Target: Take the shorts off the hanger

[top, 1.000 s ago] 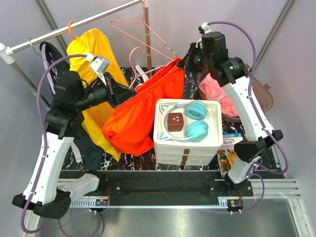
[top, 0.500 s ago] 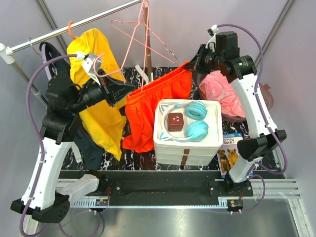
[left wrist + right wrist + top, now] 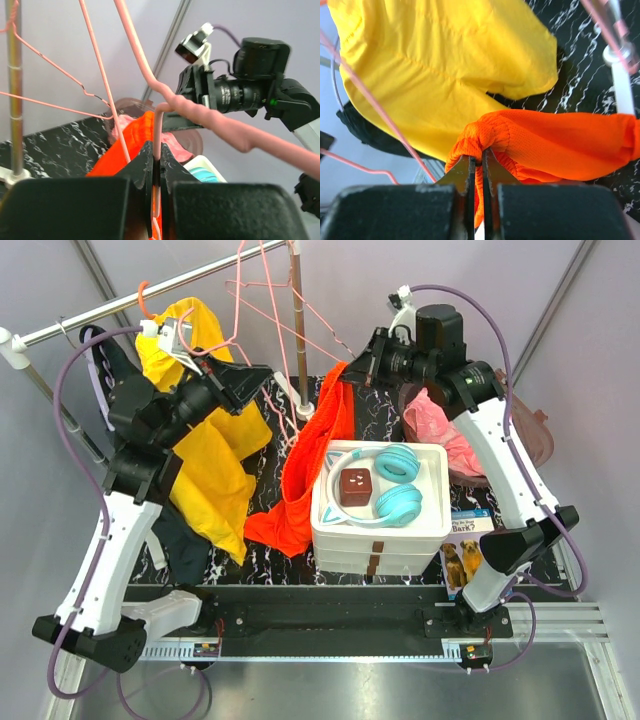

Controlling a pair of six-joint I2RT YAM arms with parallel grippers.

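Since half a second ago the left claw point(image 3: 268, 373) has swung up and away from the white box point(image 3: 380, 530), carrying the pink hanger point(image 3: 268, 300) with it. The orange shorts point(image 3: 315, 445), which were stretched wide between the two claws beyond the box, have collapsed into a narrow hanging strip. The right claw point(image 3: 355, 365) has moved slightly inward over the far edge of the box.

The left claw is clenched on the hanger. In the left wrist view its fingers point(image 3: 145, 165) pinch a thin vertical run of the hanger point(image 3: 200, 112) wire, with the shorts point(image 3: 132, 140) showing just behind. The right claw point(image 3: 481, 162) is clamped tight on a bunched fold of the shorts point(image 3: 545, 145) at the waistband.

From that grip the shorts hang from above the box's far left corner, down along its left side, and pool on the black marbled surface point(image 3: 262, 562) beside its near left corner. The hanger's lower wire passes close to the upper part of the shorts on the side away from the box. Whether they still touch cannot be told.

Turquoise headphones point(image 3: 395, 480) and a brown cube point(image 3: 355, 485) lie on top of the box. A yellow garment point(image 3: 210, 460) hangs from the rail point(image 3: 120, 305) well to the box's left, and a pink garment point(image 3: 440, 430) lies just beyond the box's far right corner.
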